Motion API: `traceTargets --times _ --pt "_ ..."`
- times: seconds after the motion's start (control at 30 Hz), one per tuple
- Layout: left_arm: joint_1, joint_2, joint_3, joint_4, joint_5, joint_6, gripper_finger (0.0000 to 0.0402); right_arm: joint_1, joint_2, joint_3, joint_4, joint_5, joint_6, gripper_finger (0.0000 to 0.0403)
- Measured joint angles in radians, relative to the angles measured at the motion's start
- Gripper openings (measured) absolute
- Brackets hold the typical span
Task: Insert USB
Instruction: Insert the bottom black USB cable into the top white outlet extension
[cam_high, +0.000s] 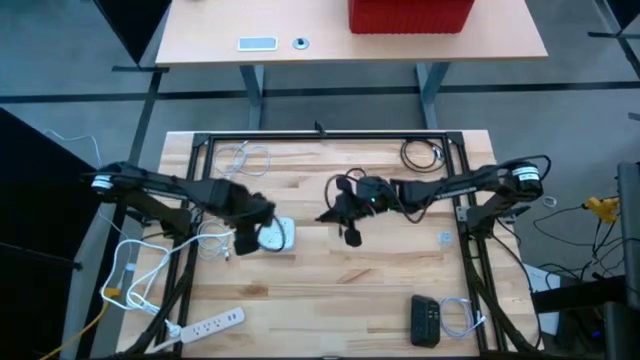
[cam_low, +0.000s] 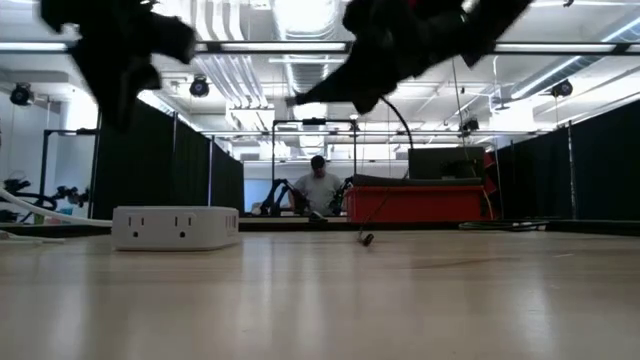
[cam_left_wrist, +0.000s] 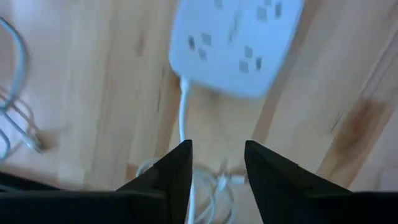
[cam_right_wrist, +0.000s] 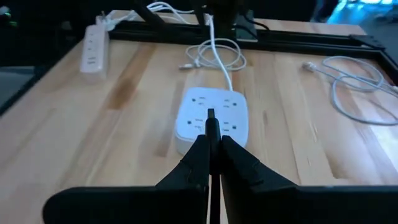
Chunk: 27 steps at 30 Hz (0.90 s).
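A white power hub (cam_high: 277, 236) with sockets and USB ports lies flat on the wooden table, left of centre; it also shows in the low view (cam_low: 176, 226). My right gripper (cam_high: 342, 211) hovers to its right, above the table, shut on a black USB plug (cam_right_wrist: 211, 119) that points at the hub (cam_right_wrist: 211, 118). My left gripper (cam_left_wrist: 217, 163) stands open over the hub's white cord (cam_left_wrist: 183, 112), just left of the hub (cam_left_wrist: 236, 43) and raised off the table. My right gripper pinches the black USB plug between its two fingertips, and the plug's tip (cam_right_wrist: 211, 114) sticks out past them. The fingers come from the table's right, slanting downward. The black cable trails behind, and its far end (cam_low: 367, 238) rests on the table.
White cables lie coiled at the far left (cam_high: 245, 158) and near right (cam_high: 458, 316), a black cable coil at the far right (cam_high: 422, 154). A white power strip (cam_high: 212, 323) and a black remote-like device (cam_high: 426, 320) lie near the front edge. A black frame (cam_high: 330, 135) borders the table.
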Motion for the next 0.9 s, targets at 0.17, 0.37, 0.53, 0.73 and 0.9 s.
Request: traceTargets --times 0.17,0.37,0.53,0.73,0.9 --pt "-0.031 -0.035 -0.138 0.028 -0.002 0.106 0.0112 0.005 0.125 -0.091 0.257 0.009 0.044 0.0" --pt "-0.031 -0.047 -0.299 0.114 -0.002 0.187 0.0105 0.016 0.307 -0.075 0.422 0.04 0.094 0.0" --pt "-0.031 -0.033 -0.38 0.18 0.005 0.242 0.0109 0.033 0.43 -0.067 0.567 0.094 0.164 0.0" --pt "-0.032 -0.013 -0.358 0.213 0.027 0.275 0.0103 0.066 0.529 0.0 0.618 0.183 0.157 0.0" --pt "-0.032 -0.015 -0.342 0.332 0.031 0.299 0.0104 0.099 0.599 0.079 0.619 0.227 0.169 0.0"
